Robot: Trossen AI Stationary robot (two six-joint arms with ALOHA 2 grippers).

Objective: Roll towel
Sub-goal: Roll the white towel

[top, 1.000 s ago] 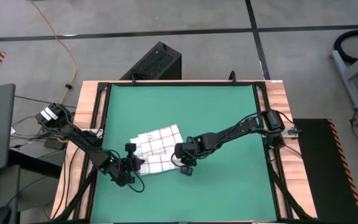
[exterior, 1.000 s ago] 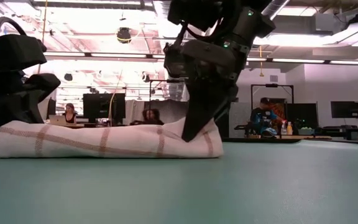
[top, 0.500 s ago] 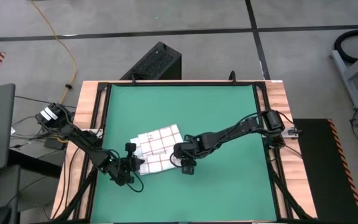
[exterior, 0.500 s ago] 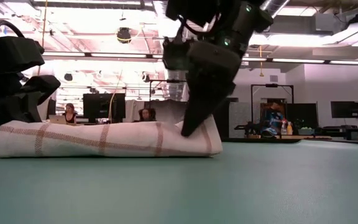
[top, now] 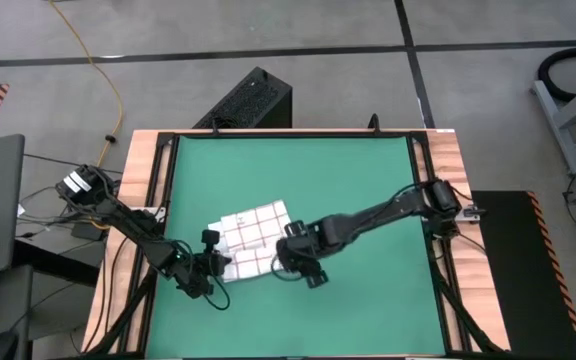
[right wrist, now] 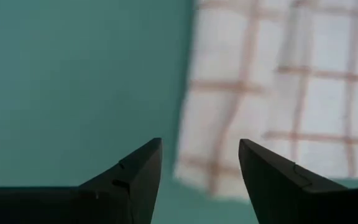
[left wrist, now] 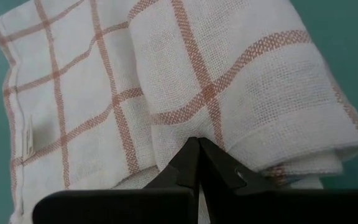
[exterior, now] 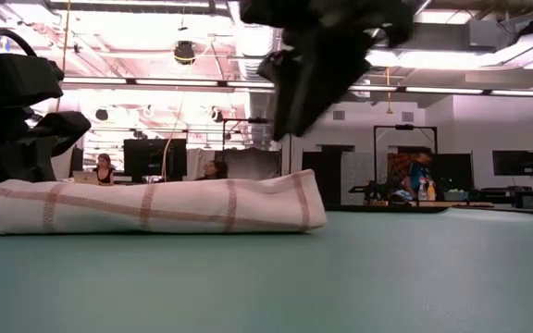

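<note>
since a second ago my right tool (exterior: 317, 79) has let go of the towel's (top: 251, 240) end and lifted clear, so in the low view it now hangs above the cloth rather than pressing into it.

going from big to small: the bench (top: 448, 160) carries a green mat (top: 348, 190) that covers nearly all of its top. the towel lies on the mat left of the middle, toward the bench's near edge, its near part rolled into a thick fold and the rest flat behind it. in the low view the roll (exterior: 155, 203) lies long and low on the mat.

my right tool stands just off the roll's right end, above the mat, fingers (right wrist: 135, 177) spread wide with nothing between them.

my left tool (top: 211, 268) sits at the roll's left end, fingers (left wrist: 194, 165) pressed together, tips touching the cloth; i cannot tell whether any fabric is pinched between them.
</note>
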